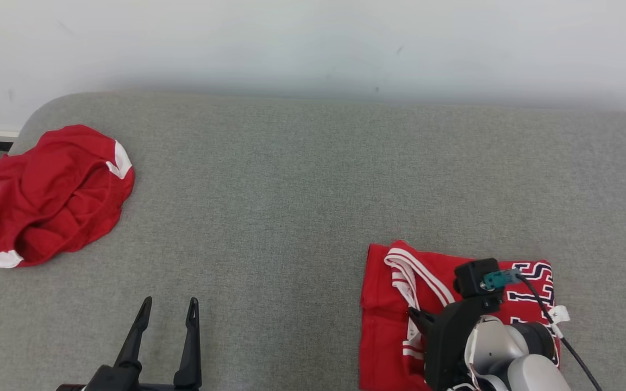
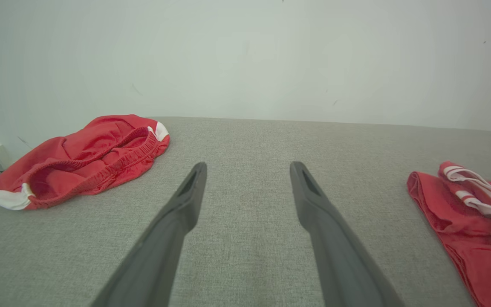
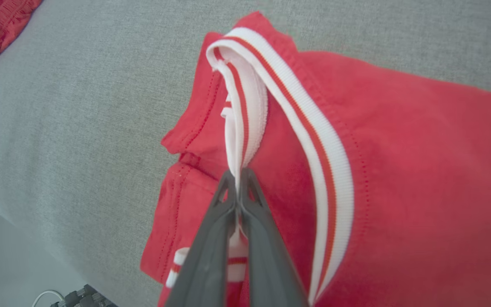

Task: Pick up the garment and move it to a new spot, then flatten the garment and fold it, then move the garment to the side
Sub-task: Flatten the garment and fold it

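The garment (image 1: pixel 383 304) is a red jersey with white-and-red striped trim and dark lettering, lying folded at the lower right of the grey surface. My right gripper (image 1: pixel 412 313) comes in from below and is shut on a loop of the white striped trim (image 3: pixel 245 111), which its fingertips (image 3: pixel 238 172) pinch just above the red cloth (image 3: pixel 399 170). My left gripper (image 1: pixel 170 301) rests open at the lower left with bare grey fabric between its fingers (image 2: pixel 247 168). From the left wrist, the garment (image 2: pixel 437 196) lies at the far right.
A second red garment (image 1: pixel 47 195) with white trim lies crumpled at the far left, near the rounded corner of the grey upholstered surface (image 1: pixel 291 190); it also appears as a heap (image 2: pixel 83 157) in the left wrist view. A white wall runs along the back.
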Controlling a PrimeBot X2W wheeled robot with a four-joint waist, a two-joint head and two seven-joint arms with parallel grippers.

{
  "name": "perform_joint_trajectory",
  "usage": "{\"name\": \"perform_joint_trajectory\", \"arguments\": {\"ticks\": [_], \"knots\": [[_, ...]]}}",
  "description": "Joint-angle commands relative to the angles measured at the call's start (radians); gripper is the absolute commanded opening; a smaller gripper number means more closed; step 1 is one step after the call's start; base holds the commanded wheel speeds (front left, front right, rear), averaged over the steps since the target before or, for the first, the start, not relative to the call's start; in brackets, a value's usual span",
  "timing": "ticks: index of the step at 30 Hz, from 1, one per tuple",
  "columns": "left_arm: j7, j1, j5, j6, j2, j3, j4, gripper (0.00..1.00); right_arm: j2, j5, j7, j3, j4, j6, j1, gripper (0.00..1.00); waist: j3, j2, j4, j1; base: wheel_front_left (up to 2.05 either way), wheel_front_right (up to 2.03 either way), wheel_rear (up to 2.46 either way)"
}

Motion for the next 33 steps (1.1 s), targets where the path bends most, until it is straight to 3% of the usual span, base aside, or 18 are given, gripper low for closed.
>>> {"name": "perform_joint_trajectory", "arguments": {"ticks": [1,10,11,12,13,19,22,28,33], "knots": [[-0.003,0.012,-0.004,-0.003,-0.002,0.001,-0.002,1.00,0.004,0.013,-0.015,0.015,0.018,-0.002,-0.018,0.00,0.000,0.0000,0.006,0.0000,0.00,0.00,0.00],[-0.003,-0.003,-0.013,0.000,-0.002,-0.006,0.003,1.00,0.004,0.042,-0.052,0.083,0.114,-0.002,-0.072,0.00,0.012,0.0000,0.016,0.0000,0.00,0.00,0.00],[-0.003,-0.005,-0.015,0.000,-0.001,-0.007,0.003,1.00,0.004,0.044,-0.053,0.089,0.121,-0.002,-0.078,0.11,0.013,0.0000,0.016,0.0000,0.00,0.00,0.00],[-0.003,-0.006,-0.016,0.001,-0.001,-0.008,0.004,1.00,0.004,0.043,-0.059,0.094,0.124,-0.002,-0.084,0.66,0.014,0.0000,0.016,0.0000,0.00,0.00,0.00],[-0.003,-0.008,-0.017,0.001,-0.001,-0.008,0.005,1.00,0.004,0.054,-0.066,0.094,0.125,-0.002,-0.087,1.00,0.015,0.0000,0.015,0.0000,0.00,0.00,0.00],[-0.003,-0.012,-0.016,0.005,-0.001,-0.004,0.003,1.00,0.003,0.200,-0.115,0.084,0.050,-0.002,-0.090,1.00,0.015,0.0000,0.008,0.0000,0.00,0.00,0.00],[-0.003,-0.010,-0.019,0.007,-0.002,-0.004,0.005,1.00,0.003,0.243,-0.147,0.013,-0.028,-0.002,-0.063,1.00,0.007,0.0000,0.002,0.0000,0.00,0.00,0.00],[-0.003,0.013,-0.017,0.011,-0.001,0.002,-0.007,1.00,0.004,0.146,-0.230,-0.230,-0.183,-0.002,0.023,1.00,-0.017,0.0000,-0.024,0.0000,0.00,0.00,0.00],[-0.003,0.021,-0.015,0.015,-0.002,0.008,-0.013,1.00,0.004,0.092,-0.303,-0.297,-0.236,-0.002,0.099,1.00,-0.034,0.0000,-0.053,0.0000,0.00,0.00,0.00]]}}
